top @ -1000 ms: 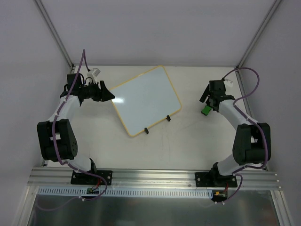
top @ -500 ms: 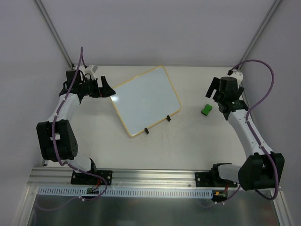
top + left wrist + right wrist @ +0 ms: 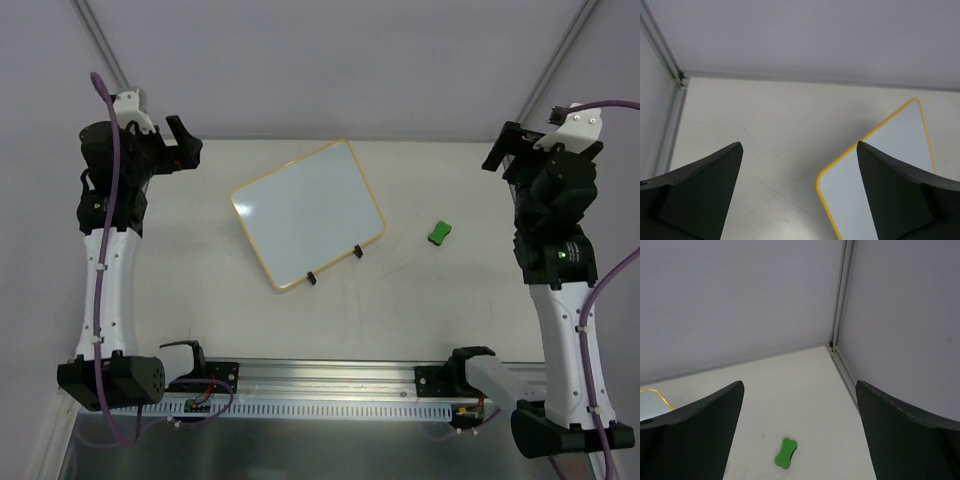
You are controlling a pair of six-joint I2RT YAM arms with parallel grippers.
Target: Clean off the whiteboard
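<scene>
1. Top view: the whiteboard (image 3: pixel 308 214) lies flat on the table (image 3: pixel 400 300), turned at an angle, its two black feet on its near edge. The white face shows no writing from here, only a glare spot near its left corner. I judge the wiping done.
2. The left gripper (image 3: pixel 178 143) hangs well off the board's far-left corner with its jaws spread and nothing between them. My guess is that it is still drawing up and away to leave the board uncovered.
3. The right gripper (image 3: pixel 510 150) is well to the right of the board, jaws wide and holding nothing. The green eraser (image 3: pixel 438 233) lies loose on the table just right of the board, apart from its frame and from both arms.
4. Left wrist view: two dark fingers stand far apart, and the board's yellow-framed corner shows in the gap well beyond them. Nothing touches.
5. Right wrist view: the fingers are wide again and the eraser lies far past them. A sliver of yellow frame at the left edge is probably the board, though too little shows to be sure.
6. Containers: no box, tray or bin appears in any view.
</scene>
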